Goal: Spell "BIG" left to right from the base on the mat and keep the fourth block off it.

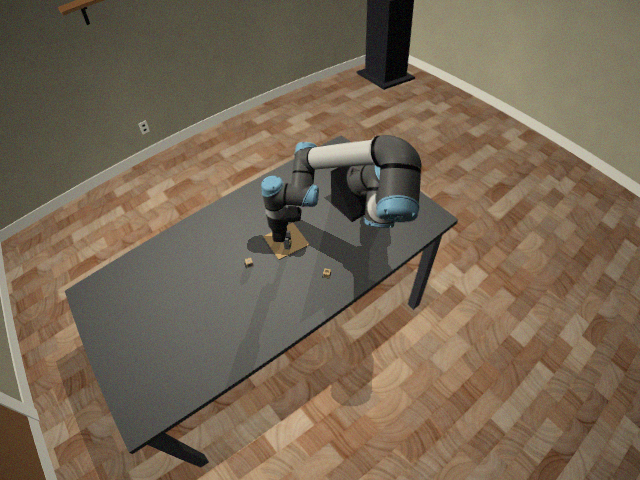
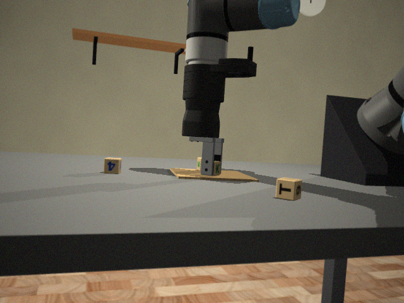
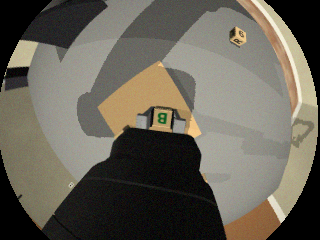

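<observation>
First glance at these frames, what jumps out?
The dark two-finger gripper, pointing straight down over the thin tan square mat near mid-table, is shut on a small wooden letter block with a green B on top. Two more wooden blocks sit off the mat on the grey table: one showing a black T nearer the robot's base, one showing a blue 4 on the mat's other side.

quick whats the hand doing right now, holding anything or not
Hand: shut on the block with a green letter on top, which sits on the mat.
</observation>
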Tool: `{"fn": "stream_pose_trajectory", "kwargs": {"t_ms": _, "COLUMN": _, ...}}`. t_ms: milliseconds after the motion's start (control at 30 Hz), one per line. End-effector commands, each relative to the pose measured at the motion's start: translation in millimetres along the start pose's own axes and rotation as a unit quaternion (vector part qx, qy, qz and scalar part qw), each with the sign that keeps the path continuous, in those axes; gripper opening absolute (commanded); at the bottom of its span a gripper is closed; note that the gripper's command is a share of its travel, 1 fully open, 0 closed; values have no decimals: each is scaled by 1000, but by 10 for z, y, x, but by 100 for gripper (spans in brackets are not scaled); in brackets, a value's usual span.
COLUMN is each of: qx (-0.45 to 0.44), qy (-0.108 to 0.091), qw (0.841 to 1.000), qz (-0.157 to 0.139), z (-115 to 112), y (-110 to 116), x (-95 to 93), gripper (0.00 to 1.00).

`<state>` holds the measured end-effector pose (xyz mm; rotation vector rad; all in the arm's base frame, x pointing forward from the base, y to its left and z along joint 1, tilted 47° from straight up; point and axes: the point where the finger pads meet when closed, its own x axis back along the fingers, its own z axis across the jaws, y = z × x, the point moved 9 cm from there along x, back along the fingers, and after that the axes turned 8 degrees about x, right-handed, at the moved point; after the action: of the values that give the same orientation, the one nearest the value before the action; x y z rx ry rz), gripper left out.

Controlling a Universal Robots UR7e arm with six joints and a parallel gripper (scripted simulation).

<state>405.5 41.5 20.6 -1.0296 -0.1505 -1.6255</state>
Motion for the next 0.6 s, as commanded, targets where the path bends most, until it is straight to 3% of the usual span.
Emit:
{"fn": "stream_pose_trajectory", "kwargs": {"t_ms": 0, "qx": 0, "qy": 0, "qw": 1000, "qz": 1, "z": 1, "y": -6, "x": -8, "gripper": 49}}
{"fn": "stream_pose_trajectory", "kwargs": {"t_ms": 367, "qx": 0, "qy": 0, "qw": 1000, "qz": 0, "z": 3, "y": -3, "x": 8, "gripper": 49}}
{"fn": "stream_pose_trajectory", "kwargs": {"t_ms": 567, "qx": 1, "qy": 0, "qw": 1000, "qz": -2, "z": 5, "y": 13, "x": 186, "gripper": 49}}
